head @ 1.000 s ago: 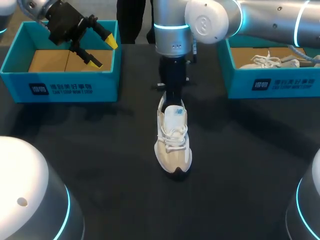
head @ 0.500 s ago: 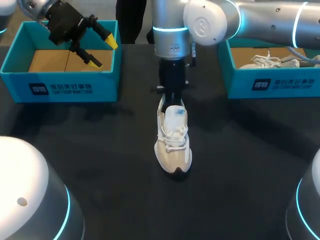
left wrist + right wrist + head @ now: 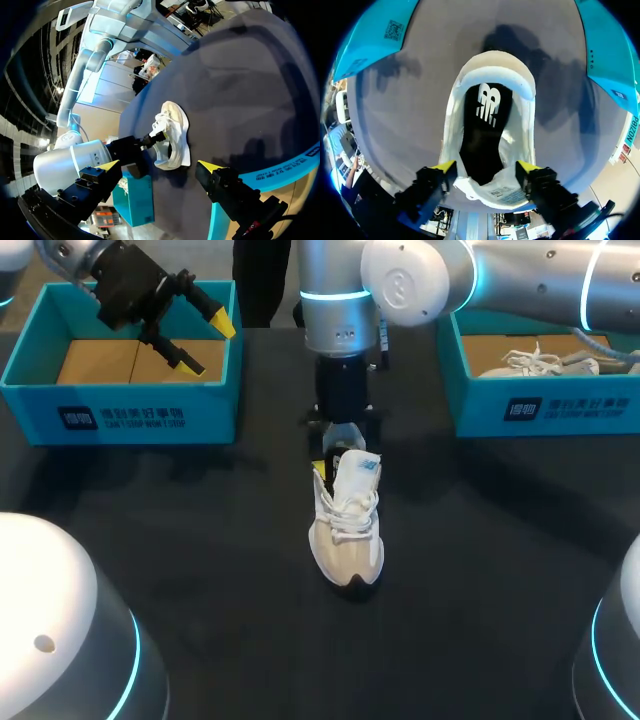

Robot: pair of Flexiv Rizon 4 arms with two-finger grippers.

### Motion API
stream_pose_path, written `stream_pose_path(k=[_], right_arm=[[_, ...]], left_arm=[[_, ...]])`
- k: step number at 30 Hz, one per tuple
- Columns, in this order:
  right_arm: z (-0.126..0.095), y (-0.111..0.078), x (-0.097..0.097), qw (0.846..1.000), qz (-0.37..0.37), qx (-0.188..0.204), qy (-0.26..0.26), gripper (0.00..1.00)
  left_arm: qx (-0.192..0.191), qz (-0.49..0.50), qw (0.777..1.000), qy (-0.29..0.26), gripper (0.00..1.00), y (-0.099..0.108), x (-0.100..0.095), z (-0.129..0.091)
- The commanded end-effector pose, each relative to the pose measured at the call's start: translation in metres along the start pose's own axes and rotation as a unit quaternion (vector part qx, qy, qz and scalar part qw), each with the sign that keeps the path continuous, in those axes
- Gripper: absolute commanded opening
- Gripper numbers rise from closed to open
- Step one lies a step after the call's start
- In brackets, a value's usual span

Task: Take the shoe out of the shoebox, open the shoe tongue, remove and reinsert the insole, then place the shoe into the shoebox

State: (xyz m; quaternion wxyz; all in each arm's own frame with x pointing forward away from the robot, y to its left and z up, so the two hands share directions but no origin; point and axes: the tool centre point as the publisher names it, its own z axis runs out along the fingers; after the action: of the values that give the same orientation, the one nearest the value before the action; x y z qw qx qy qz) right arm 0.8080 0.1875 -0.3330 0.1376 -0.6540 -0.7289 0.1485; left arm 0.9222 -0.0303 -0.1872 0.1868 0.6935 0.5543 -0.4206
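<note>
One white shoe (image 3: 345, 530) stands on the dark table (image 3: 200, 540), its toe towards the near edge, out of both boxes. Of the two grippers, the right gripper (image 3: 486, 169) hangs over the shoe's heel end. Its yellow tips are spread on either side of the raised tongue (image 3: 490, 192), and the black insole (image 3: 482, 130) shows in the opening ahead of them. There are two blue shoeboxes, farther back than the shoe. The left shoebox (image 3: 120, 415), off to the shoe's left, holds brown cardboard panels (image 3: 100, 362). The left gripper (image 3: 205, 342) hovers over it, spread wide with nothing in it. The right shoebox (image 3: 550, 405), off to the shoe's right, holds a second shoe (image 3: 545, 360), also white.
</note>
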Motion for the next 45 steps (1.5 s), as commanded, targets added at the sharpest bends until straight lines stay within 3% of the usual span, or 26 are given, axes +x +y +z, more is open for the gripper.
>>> stream_pose_path(k=[1,9,21,36,45], right_arm=[[-0.001,0.001,0.005,1.0,0.002,0.004,-0.008,1.0],[-0.001,-0.003,0.006,1.0,0.013,0.003,-0.012,1.0],[-0.02,-0.016,0.003,0.998,0.045,-0.03,-0.02,1.0],[-0.059,-0.047,-0.003,0.992,0.083,-0.081,-0.047,1.0],[-0.057,-0.066,0.001,0.99,0.096,-0.089,-0.046,1.0]], left_arm=[[-0.002,0.0,1.0,0.002,1.0,-0.002,0.0,0.0],[-0.002,0.0,1.0,0.002,1.0,-0.002,0.0,0.0],[-0.002,0.0,1.0,0.002,1.0,-0.002,0.0,0.0],[-0.002,0.0,1.0,0.002,1.0,-0.002,0.0,0.0],[-0.002,0.0,1.0,0.002,1.0,-0.002,0.0,0.0]])
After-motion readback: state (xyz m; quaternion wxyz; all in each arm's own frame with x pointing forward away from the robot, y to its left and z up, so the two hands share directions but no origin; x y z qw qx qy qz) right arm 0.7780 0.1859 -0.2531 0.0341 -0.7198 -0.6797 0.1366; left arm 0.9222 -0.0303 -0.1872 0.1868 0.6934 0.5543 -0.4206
